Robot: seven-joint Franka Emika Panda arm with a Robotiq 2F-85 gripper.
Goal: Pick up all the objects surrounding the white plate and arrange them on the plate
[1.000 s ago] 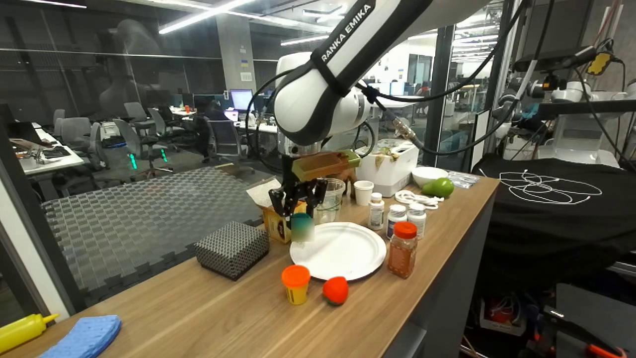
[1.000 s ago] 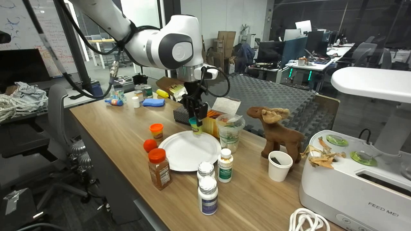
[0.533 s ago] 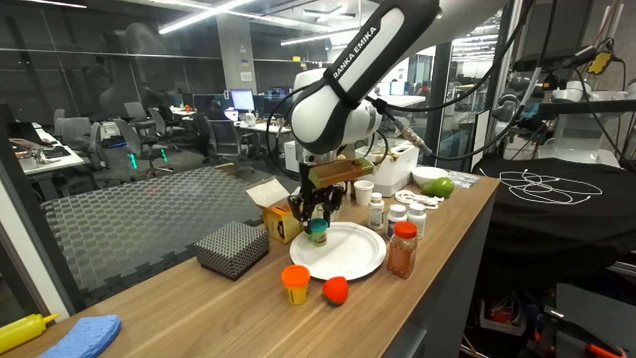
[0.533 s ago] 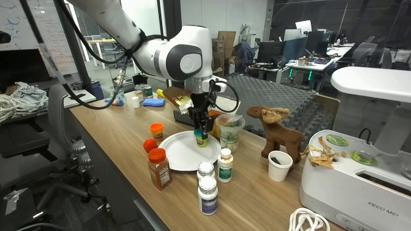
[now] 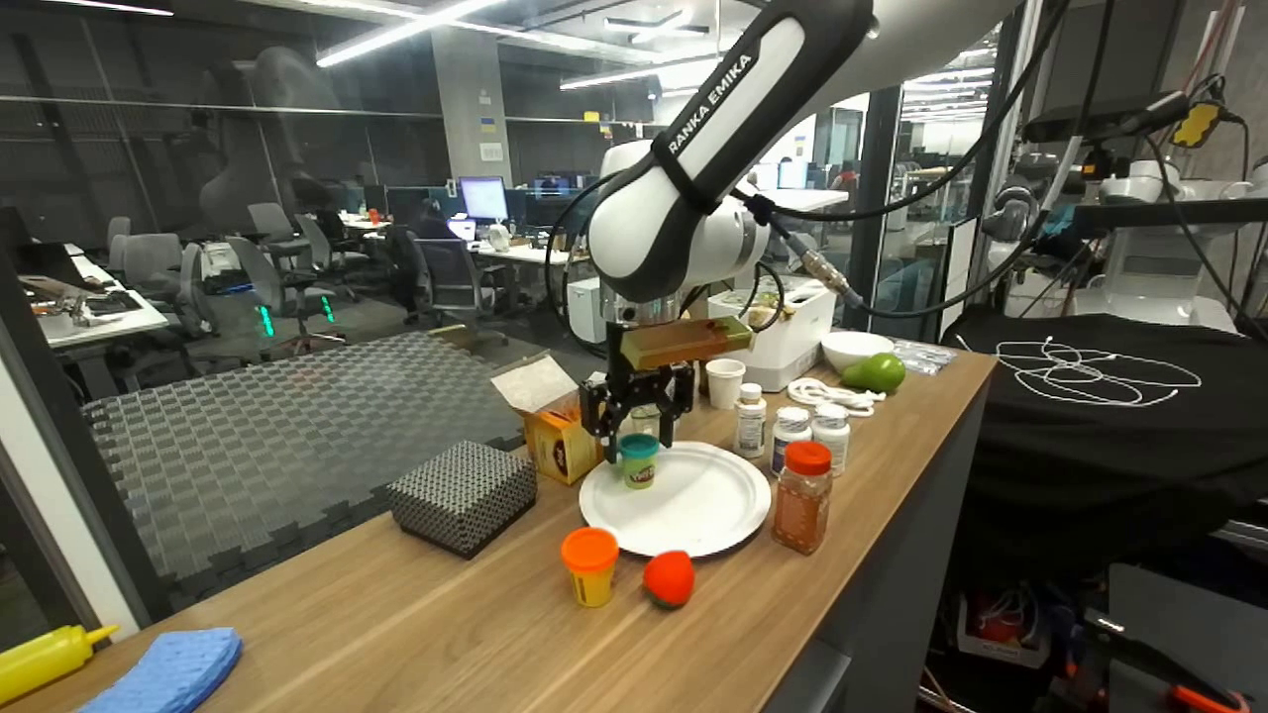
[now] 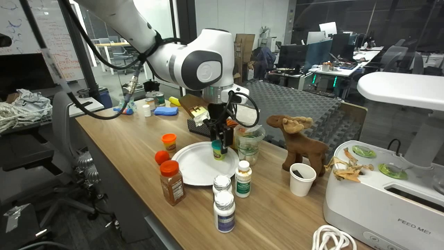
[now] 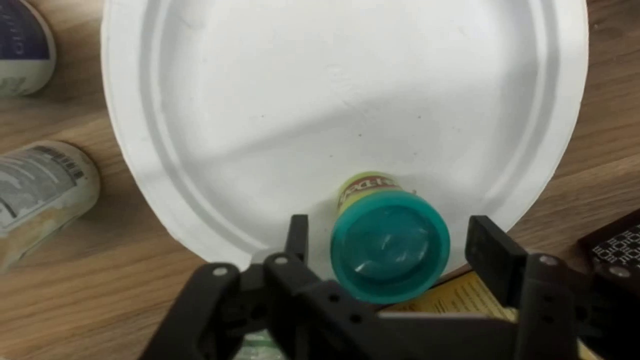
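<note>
One green tub [image 7: 390, 245] seen on one plate [image 7: 300, 75], tip-over risked

At lower centre of the wrist view, the green tub is flanked but not held by the gripper [image 7: 389, 232], whose jaws are spread apart. It could be toppled or dragged if brushed during lift-off, so narrow are the gaps. In an exterior view, one orange tub [image 6: 169, 142] and one ball [image 6: 162, 157] are counted left of centre, one jar [image 6: 172, 186] below them, and three bottles [image 6: 243, 183] at lower centre.
</note>
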